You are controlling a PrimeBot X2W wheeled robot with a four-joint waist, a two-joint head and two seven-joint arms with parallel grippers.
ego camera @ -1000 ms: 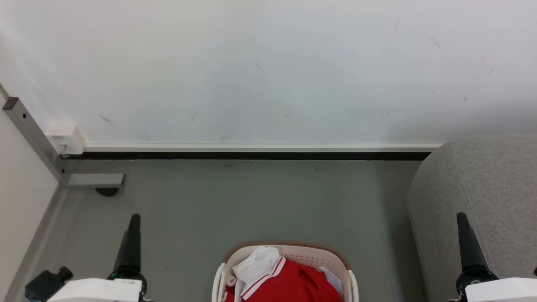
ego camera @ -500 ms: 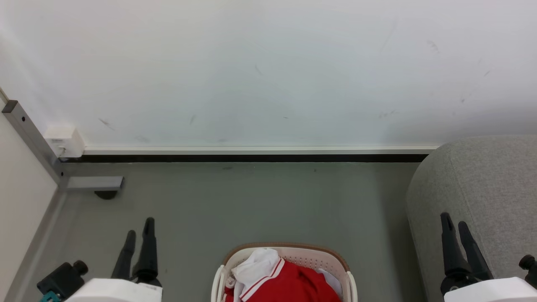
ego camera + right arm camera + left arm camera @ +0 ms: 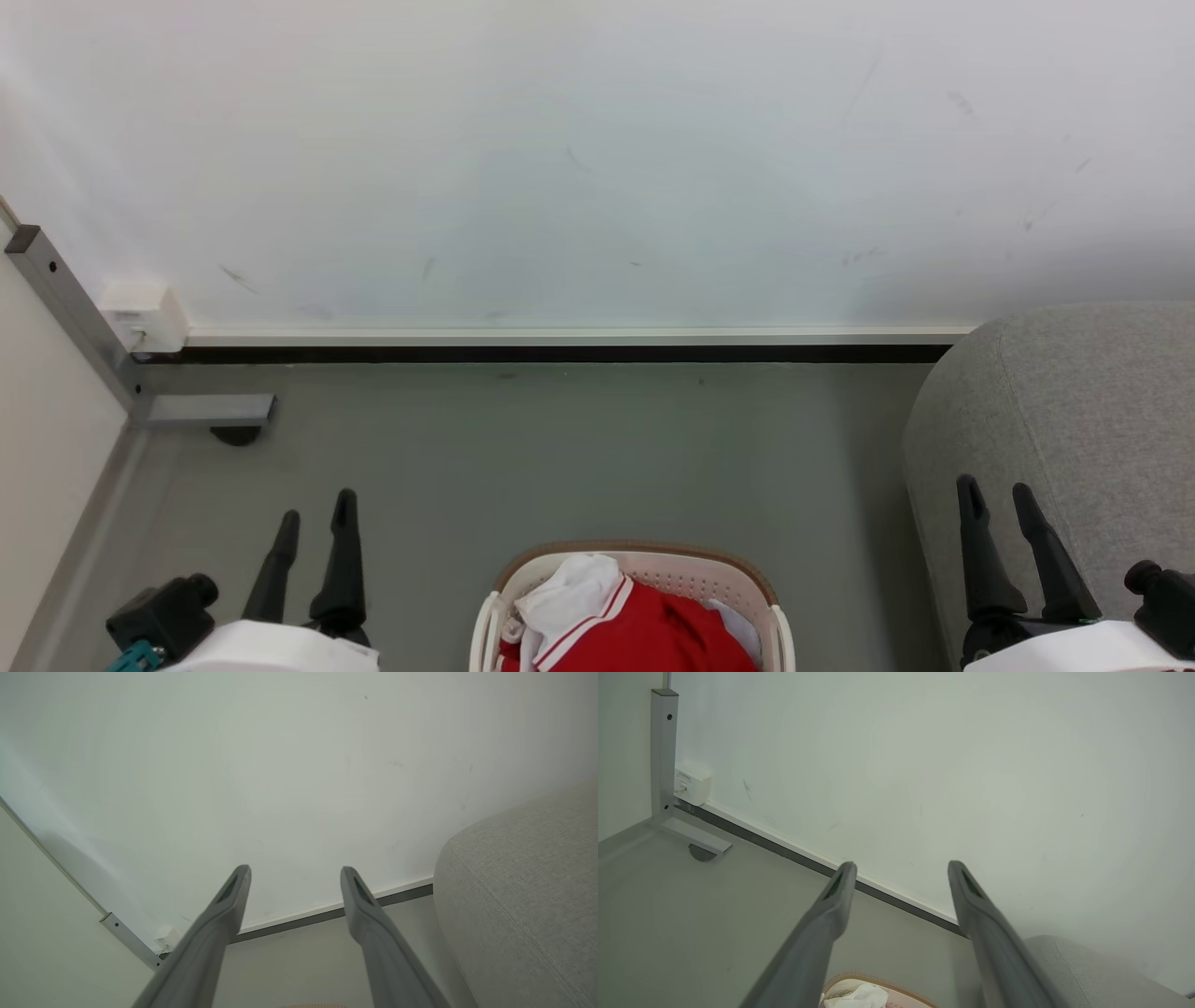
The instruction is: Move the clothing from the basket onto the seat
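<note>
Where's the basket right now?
Head view, bottom centre: the basket stands on the floor between the left gripper and right gripper, with the grey seat to its right.

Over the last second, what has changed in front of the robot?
Both wrists have rolled. A second ago the left gripper and the right gripper each stood edge-on in the head view, looking like a single dark prong. Now each shows its two prongs side by side, spread open. Nothing was gripped or let go. The clothing still lies in the basket, beside the seat.
</note>
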